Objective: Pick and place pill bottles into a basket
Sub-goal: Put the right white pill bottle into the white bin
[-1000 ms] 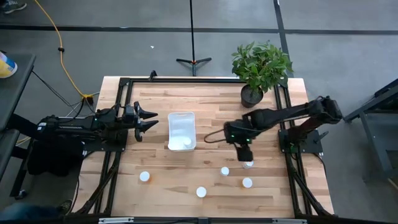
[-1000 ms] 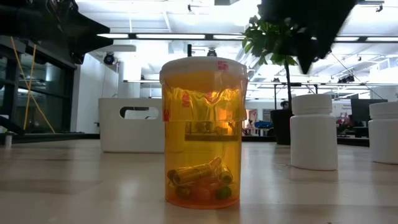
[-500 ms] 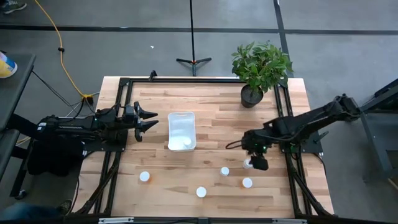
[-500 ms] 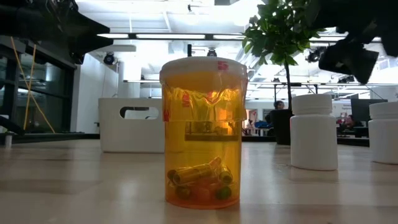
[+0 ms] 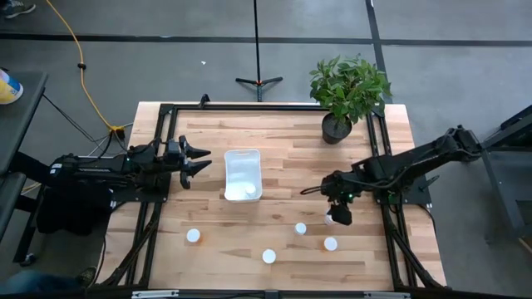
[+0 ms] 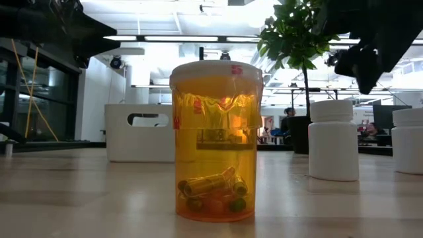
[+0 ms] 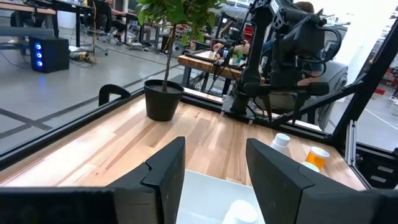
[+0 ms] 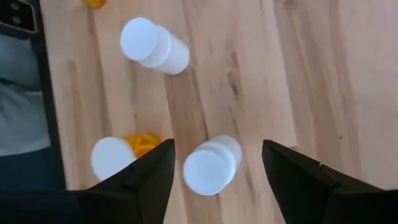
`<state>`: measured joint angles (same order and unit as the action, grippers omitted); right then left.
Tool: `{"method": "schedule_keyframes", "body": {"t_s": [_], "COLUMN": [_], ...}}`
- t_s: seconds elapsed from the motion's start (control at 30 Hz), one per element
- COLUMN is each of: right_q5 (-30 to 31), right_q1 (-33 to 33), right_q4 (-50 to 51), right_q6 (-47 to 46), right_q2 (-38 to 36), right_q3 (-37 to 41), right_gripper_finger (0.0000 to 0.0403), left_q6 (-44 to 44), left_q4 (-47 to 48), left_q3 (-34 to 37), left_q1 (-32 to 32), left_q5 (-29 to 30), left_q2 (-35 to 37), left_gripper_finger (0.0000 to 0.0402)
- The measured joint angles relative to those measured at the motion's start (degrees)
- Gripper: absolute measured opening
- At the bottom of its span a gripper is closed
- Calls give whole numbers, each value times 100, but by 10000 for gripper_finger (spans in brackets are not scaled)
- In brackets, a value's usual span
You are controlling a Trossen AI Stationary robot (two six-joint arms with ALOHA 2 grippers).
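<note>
The white basket (image 5: 243, 174) stands left of the table's middle with one white pill bottle (image 5: 250, 192) standing in it. My right gripper (image 5: 337, 213) is open and points down above a white bottle (image 8: 211, 165) that stands on the table; its fingers stand apart over the bottle's two sides. Other bottles stand on the near part of the table: a white one (image 5: 331, 243), two orange white-capped ones (image 5: 300, 228) (image 5: 268, 256), and one more (image 5: 193, 236). My left gripper (image 5: 199, 159) waits open, level, just left of the basket (image 7: 211, 193).
A potted plant (image 5: 345, 91) stands at the far right corner. Dark frame rails (image 5: 158, 149) run along the table's left and right sides. The low view shows the orange bottle (image 6: 215, 142) close up, with white bottles (image 6: 334, 140) to its right.
My right arm has swung toward the table's right edge, and its gripper has gone a little toward the near right corner, now over the white bottle. The bottles and the basket have stayed where they were.
</note>
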<state>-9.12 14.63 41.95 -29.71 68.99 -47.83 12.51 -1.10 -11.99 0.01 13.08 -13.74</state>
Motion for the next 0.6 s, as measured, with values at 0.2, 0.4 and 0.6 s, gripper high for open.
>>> {"method": "schedule_keyframes", "body": {"t_s": [0.2, 0.4, 0.6], "right_q5": [7, 531, 721], "right_q1": [294, 681, 1050], "right_q4": [1, -44, -128], "right_q6": [441, 709, 938], "right_q2": [2, 31, 313], "right_q3": [-9, -11, -11], "right_gripper_finger": [266, 291, 289], "left_q6": [0, 0, 0], "left_q4": [-2, -2, -1], "left_q3": [0, 0, 0], "left_q1": [-2, -2, 0], "left_q5": [17, 19, 17], "left_q2": [0, -2, -1], "left_gripper_finger": [205, 205, 205]}}
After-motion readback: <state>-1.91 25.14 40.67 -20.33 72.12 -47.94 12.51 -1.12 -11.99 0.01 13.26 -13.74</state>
